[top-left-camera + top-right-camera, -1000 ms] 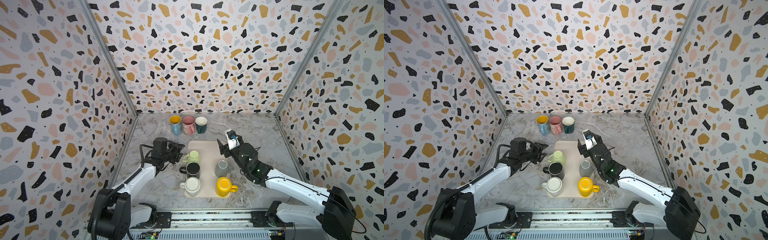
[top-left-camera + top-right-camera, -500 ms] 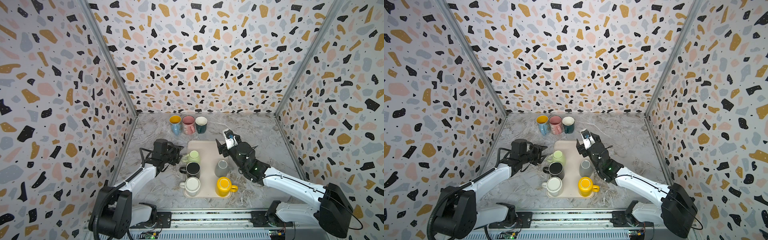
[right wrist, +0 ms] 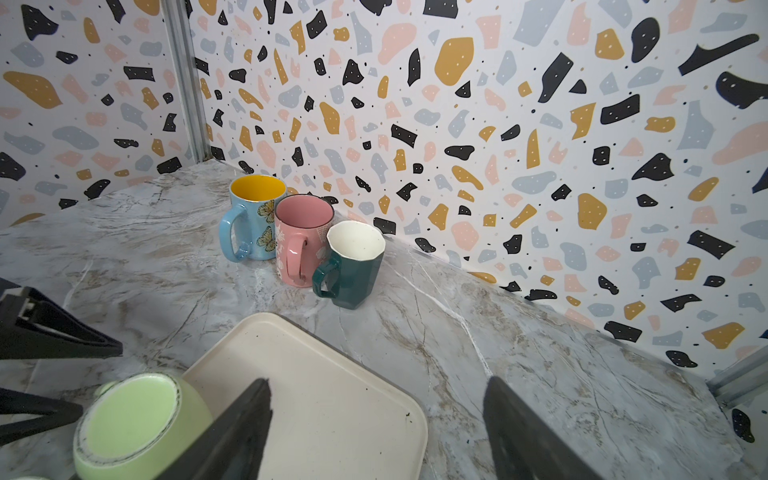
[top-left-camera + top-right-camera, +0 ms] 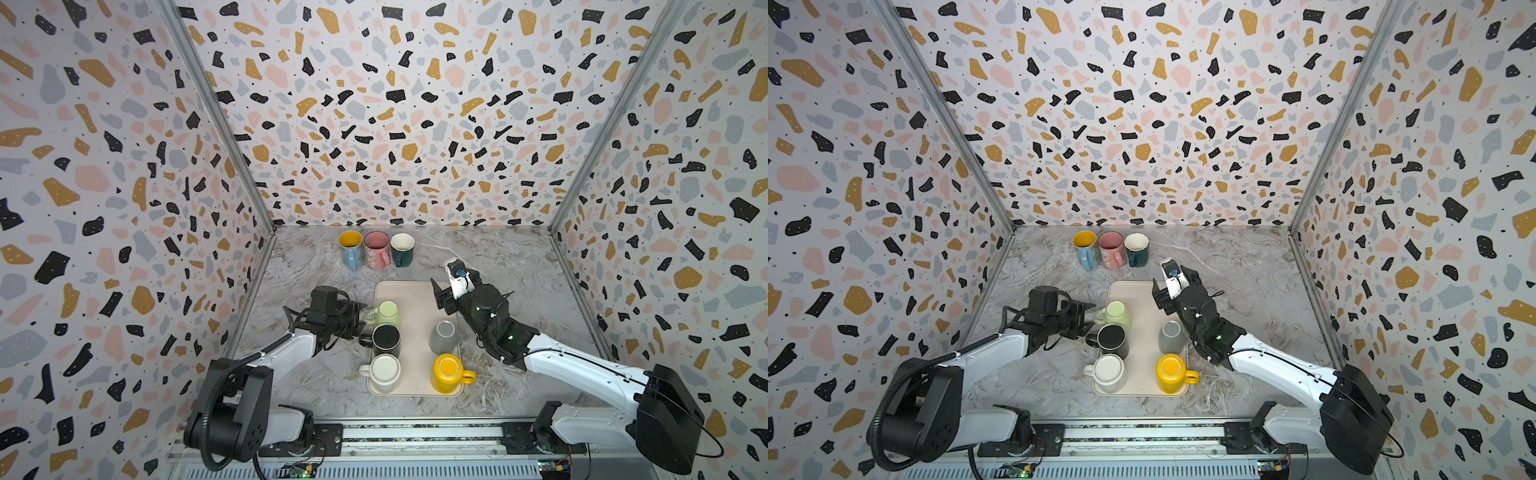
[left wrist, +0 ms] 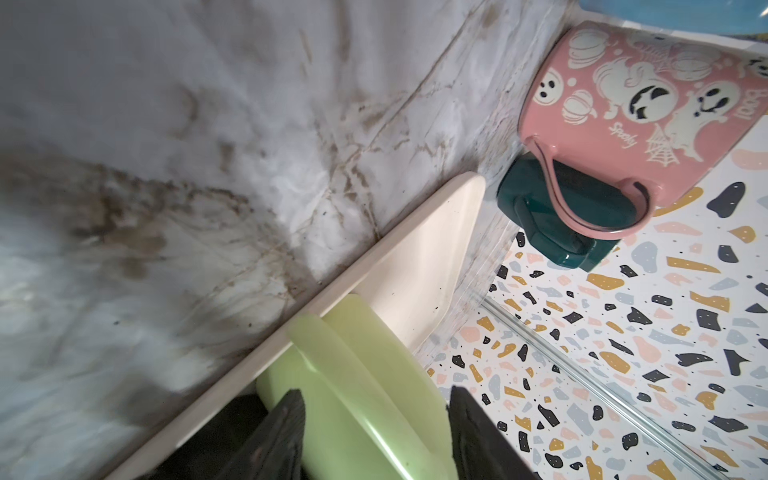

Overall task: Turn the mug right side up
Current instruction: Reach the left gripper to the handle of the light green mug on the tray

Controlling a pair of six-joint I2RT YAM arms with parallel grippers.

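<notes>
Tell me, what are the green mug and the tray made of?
The green mug looks like glazed ceramic: smooth and shiny, with a rough, speckled ring round its upturned base. The tray seems to be matte plastic, perhaps melamine: cream, dull, with a rounded rim.

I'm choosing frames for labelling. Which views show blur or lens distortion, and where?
Left wrist view: the tabletop close to the lens is smeared, the green mug soft, the pink mug crisp. Right wrist view: sharp on the teal mug, no glare. In both top views: even light, and the wall posts splay outward, a wide-lens effect.
</notes>
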